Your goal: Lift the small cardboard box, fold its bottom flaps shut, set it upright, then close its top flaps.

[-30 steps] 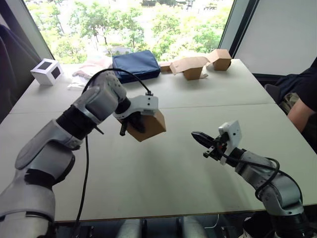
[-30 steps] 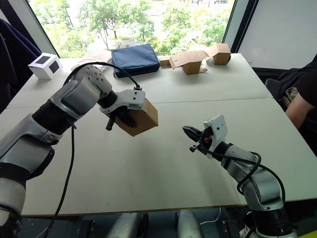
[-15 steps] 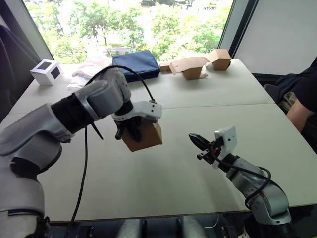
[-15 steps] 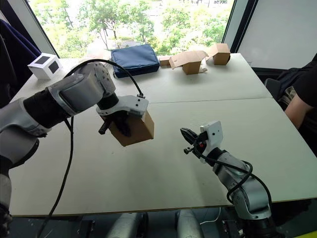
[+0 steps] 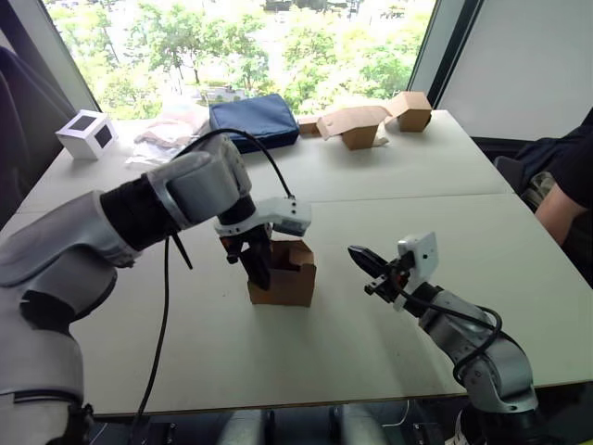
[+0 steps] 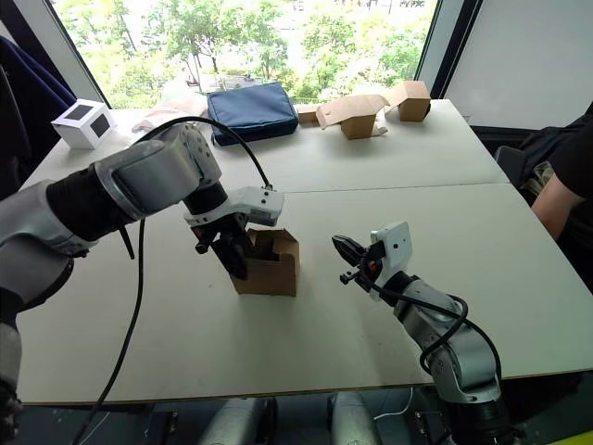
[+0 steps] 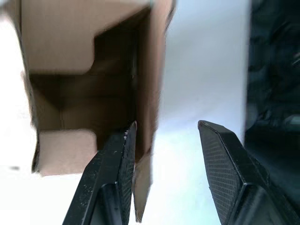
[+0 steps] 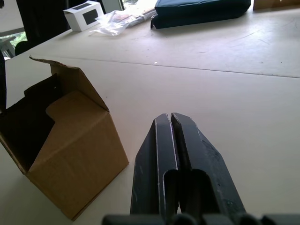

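On the table (image 5: 371,362), upright small cardboard box (image 5: 283,274), top flaps (image 8: 77,82) open; left gripper (image 5: 259,269) jaws parted, right gripper (image 5: 363,260) pinched closed.

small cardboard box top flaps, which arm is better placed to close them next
Probably the left. The left gripper is right at the small cardboard box, open, one finger inside its open top by the top flaps. The right gripper is shut and off to the side.

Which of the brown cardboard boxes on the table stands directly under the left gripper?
The small cardboard box near the table's front; the other brown boxes lie far back beside the window.
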Controlling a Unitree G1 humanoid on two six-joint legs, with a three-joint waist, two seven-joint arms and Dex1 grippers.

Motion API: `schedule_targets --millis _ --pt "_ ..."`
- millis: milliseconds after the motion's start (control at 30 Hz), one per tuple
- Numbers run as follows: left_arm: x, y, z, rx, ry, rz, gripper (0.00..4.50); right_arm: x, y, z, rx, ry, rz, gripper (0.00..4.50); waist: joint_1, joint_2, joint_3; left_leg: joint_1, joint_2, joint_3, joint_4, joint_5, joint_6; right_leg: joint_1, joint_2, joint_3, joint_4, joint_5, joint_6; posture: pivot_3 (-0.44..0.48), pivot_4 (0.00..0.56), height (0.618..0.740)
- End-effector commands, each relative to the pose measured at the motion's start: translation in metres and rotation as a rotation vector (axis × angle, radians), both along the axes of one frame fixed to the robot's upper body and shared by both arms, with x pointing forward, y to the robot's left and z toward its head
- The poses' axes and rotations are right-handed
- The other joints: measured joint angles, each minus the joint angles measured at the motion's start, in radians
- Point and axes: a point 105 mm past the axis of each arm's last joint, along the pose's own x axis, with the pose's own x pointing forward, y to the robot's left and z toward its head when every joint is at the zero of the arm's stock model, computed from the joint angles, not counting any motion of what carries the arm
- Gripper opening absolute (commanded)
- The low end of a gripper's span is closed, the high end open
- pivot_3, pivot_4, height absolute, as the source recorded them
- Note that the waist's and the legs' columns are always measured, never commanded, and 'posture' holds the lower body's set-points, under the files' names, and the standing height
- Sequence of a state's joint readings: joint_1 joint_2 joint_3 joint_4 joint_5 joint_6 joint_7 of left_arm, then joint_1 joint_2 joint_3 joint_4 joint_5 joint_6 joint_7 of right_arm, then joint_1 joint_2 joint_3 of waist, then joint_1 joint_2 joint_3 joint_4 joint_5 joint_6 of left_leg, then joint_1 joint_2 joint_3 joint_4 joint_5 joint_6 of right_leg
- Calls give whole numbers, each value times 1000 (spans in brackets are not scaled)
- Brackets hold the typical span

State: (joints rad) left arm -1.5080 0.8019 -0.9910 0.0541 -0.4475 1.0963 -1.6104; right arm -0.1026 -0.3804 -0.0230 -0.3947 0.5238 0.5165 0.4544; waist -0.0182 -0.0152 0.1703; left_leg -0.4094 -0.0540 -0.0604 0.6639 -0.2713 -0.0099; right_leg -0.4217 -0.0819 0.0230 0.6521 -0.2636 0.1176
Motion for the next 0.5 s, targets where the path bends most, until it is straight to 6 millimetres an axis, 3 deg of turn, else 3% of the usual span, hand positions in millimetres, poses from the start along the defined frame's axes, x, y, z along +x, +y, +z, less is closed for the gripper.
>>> schedule_targets --millis 33,167,267,367,500 --pt "-11 -4 45 -214 39 23 2190 -2 1 12 22 -39 27 0 -2 0 0 0 0 0 0 0 0 0 0 0 0 0 0 0 150 740" --pt "8 2 62 -473 15 197 2190 -2 -7 13 12 -30 28 0 0 1 -1 1 0 0 0 0 0 1 0 0 1 0 0 0 150 740" --pt "29 14 62 -691 -61 379 1438 -2 -12 11 -9 -8 38 0 0 2 -1 1 0 0 2 0 0 1 0 0 2 0 0 0 150 740" --pt "46 44 42 -842 -244 577 134 -6 -11 4 -56 31 84 0 -3 2 -1 1 0 0 1 0 0 0 0 1 3 0 0 0 150 740" --pt "53 82 -8 -855 -396 806 40 -9 -11 -2 -92 71 136 0 2 2 -1 0 1 1 1 1 -1 -2 0 2 3 0 -1 0 150 740"
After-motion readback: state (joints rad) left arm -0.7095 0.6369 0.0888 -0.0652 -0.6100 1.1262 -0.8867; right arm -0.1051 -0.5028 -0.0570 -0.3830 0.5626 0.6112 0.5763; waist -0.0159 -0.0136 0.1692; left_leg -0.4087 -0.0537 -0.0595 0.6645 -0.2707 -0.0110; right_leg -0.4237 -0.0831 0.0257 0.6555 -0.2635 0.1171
